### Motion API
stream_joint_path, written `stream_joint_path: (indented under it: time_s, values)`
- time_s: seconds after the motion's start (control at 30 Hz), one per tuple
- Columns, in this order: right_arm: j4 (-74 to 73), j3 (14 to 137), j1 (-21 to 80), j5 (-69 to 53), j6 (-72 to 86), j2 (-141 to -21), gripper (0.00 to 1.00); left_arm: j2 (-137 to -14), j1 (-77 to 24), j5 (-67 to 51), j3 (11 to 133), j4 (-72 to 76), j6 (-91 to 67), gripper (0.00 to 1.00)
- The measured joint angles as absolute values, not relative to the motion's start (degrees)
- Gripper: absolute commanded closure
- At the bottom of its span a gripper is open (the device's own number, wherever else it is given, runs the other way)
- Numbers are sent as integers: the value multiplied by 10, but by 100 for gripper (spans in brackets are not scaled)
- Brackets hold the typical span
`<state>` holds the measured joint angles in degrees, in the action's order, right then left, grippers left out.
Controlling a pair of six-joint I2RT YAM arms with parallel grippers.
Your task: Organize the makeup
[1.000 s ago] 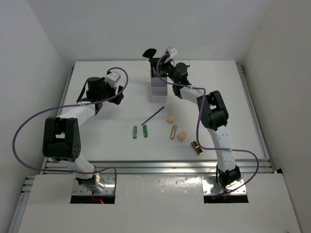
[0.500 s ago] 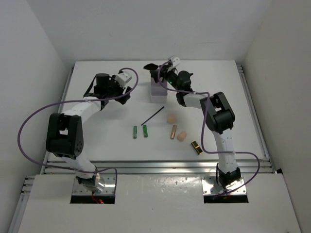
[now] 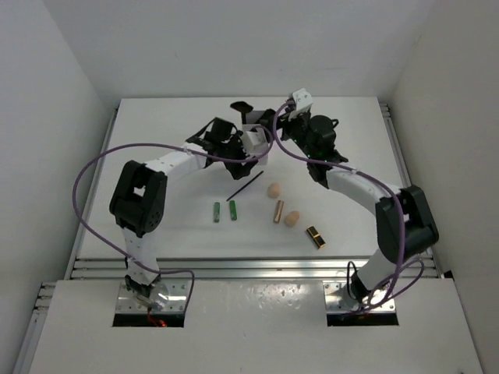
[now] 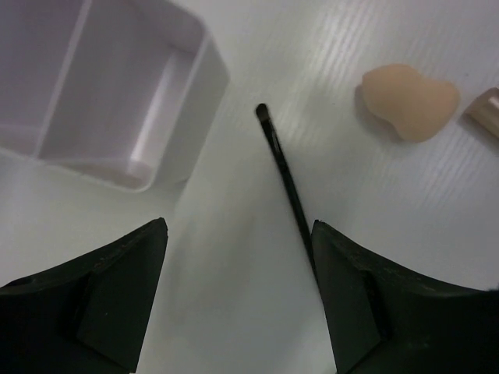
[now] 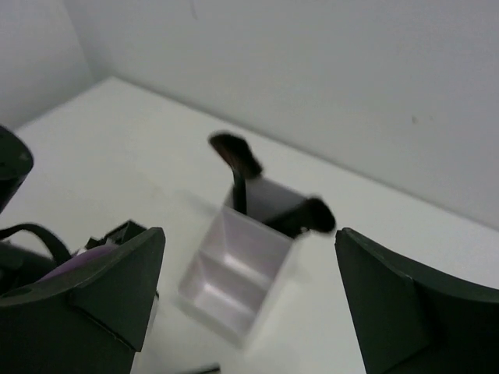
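Black and thin, the pencil (image 4: 285,178) lies flat on the worktop (image 4: 234,312) just beside the box (image 4: 199,109), under the wide-spread left end effector (image 4: 238,231); probably light, stiff and roll-prone, it wants a mid-shaft pinch, while the right end effector (image 5: 249,235) gapes too.

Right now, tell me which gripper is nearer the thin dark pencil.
Left. The left gripper hovers just above the pencil; the right gripper is farther off, by the white box's far end.

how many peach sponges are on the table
2. The far sponge lies right of the thin pencil; the near sponge sits just right of the rose-gold tube. Another could hide in the white box, though none shows there.
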<state>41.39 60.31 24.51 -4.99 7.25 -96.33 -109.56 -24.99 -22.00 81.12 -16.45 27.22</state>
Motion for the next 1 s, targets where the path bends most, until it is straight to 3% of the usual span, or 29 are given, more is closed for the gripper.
stream_joint_path:
  time_s: [0.2, 0.53, 0.77, 0.87, 0.9, 0.93, 1.0]
  values:
    - [206, 540, 229, -18, 28, -837, 14, -1163, -294, -198, 848, -192, 273, 18]
    - [99, 422, 206, -20, -7, -697, 14, -1248, -308, -136, 914, -208, 199, 28]
    - [88, 405, 175, -31, -29, -646, 14, -1249, -312, -120, 921, -241, 176, 52]
    - [89, 397, 165, -29, -30, -630, 14, -1249, -317, -122, 923, -255, 177, 75]
    - [90, 394, 162, -27, -30, -626, 14, -1249, -319, -121, 925, -260, 177, 91]
    - [89, 391, 160, -26, -30, -623, 14, -1251, -320, -122, 929, -266, 179, 98]
    - [89, 387, 155, -22, -28, -617, 14, -1254, -323, -122, 936, -274, 184, 100]
